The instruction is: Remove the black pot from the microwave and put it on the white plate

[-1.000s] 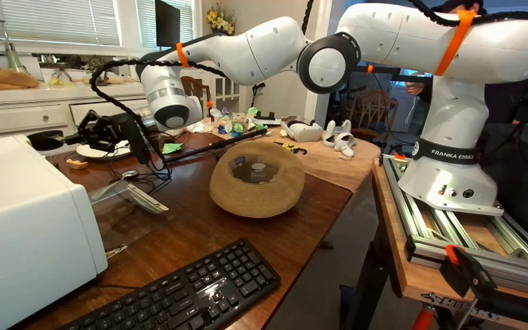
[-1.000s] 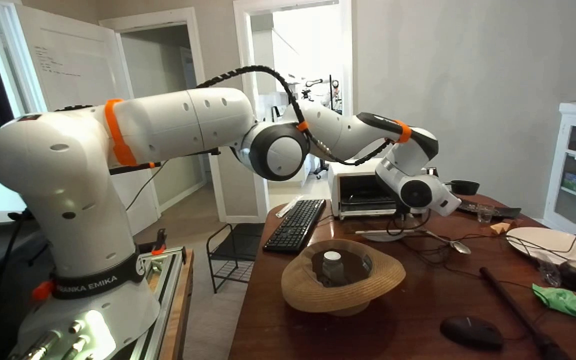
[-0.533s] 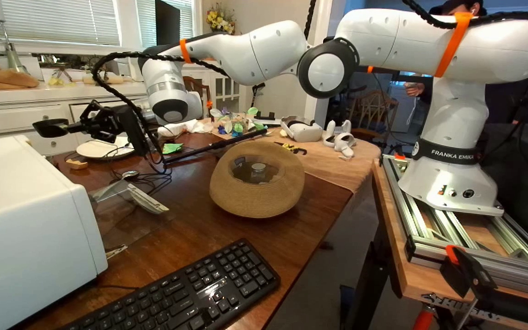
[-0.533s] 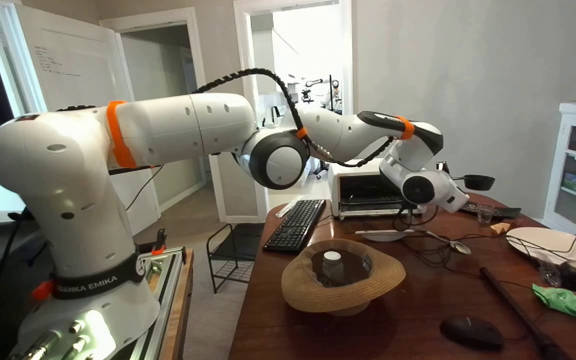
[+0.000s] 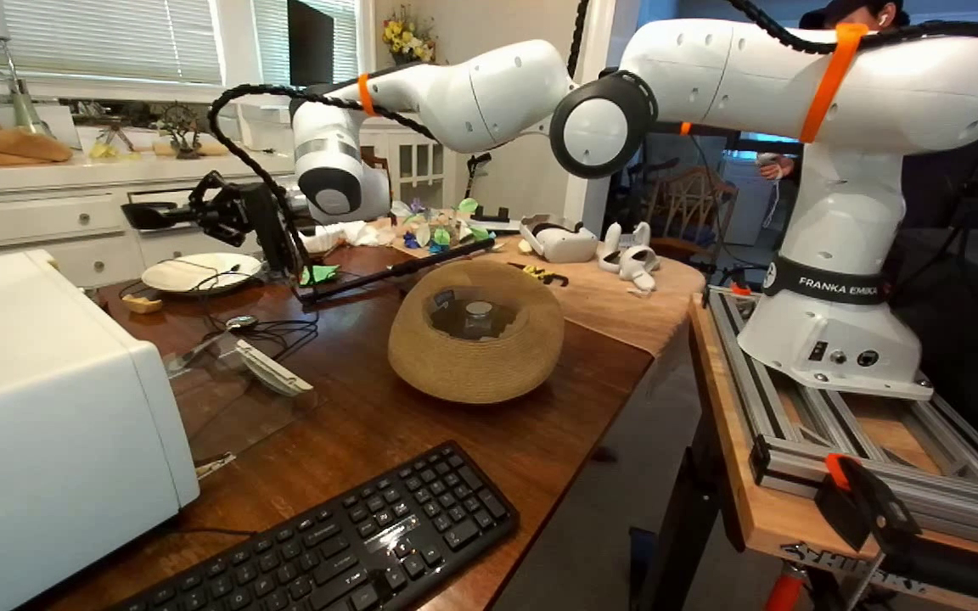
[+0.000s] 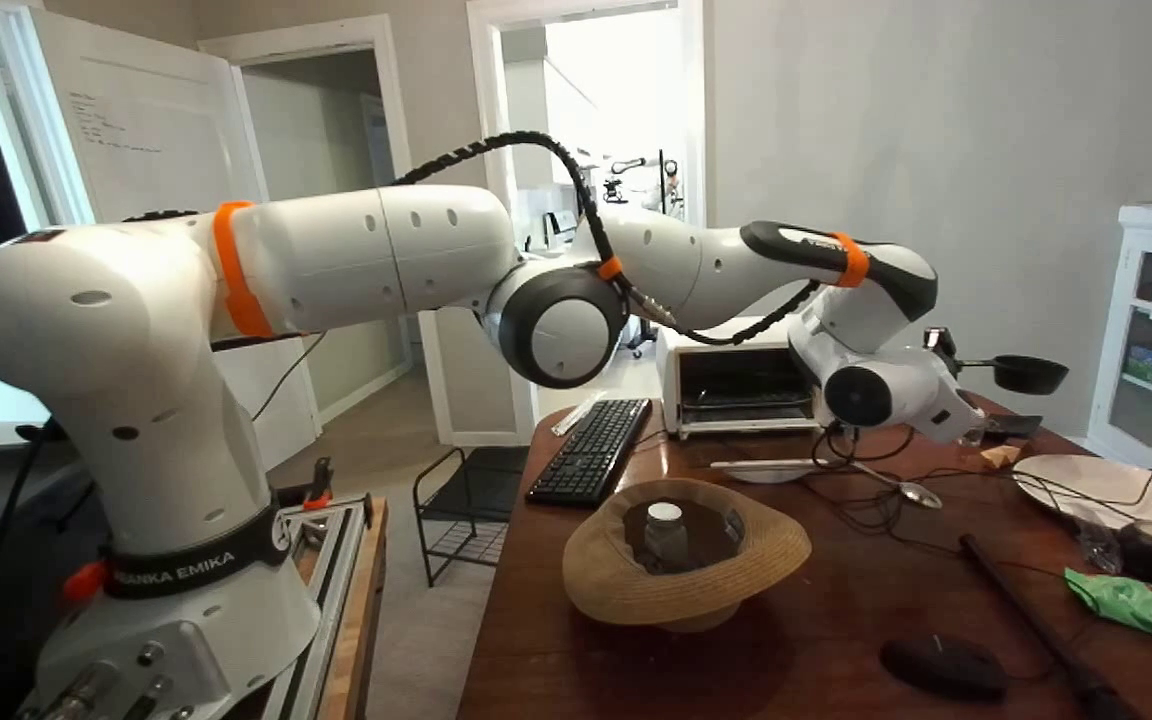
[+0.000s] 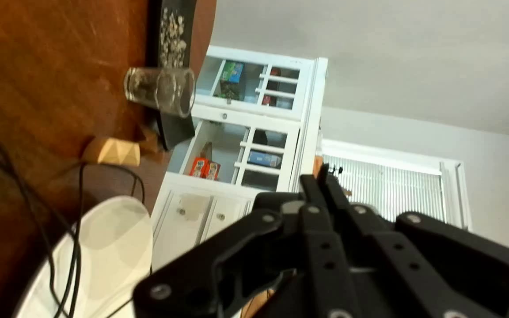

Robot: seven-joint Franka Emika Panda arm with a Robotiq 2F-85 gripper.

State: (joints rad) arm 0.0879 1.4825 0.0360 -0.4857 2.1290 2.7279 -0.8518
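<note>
Black pot (image 6: 1031, 374) hangs in claw (image 7: 320, 182), clear except in wrist view.

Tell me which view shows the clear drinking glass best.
The wrist view: the clear drinking glass appears large and unobstructed, base to rim. In an exterior view, the robot arm partly covers it; elsewhere I can't make it out.

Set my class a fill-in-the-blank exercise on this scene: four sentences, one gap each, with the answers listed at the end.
1. The gripper holds the black pot by its ____.
2. Cables lie across the white ____.
3. A jar with a white lid sits in the upturned ____.
4. Beside the toaster oven lies a black computer ____.

Missing words: handle; plate; straw hat; keyboard.
</note>
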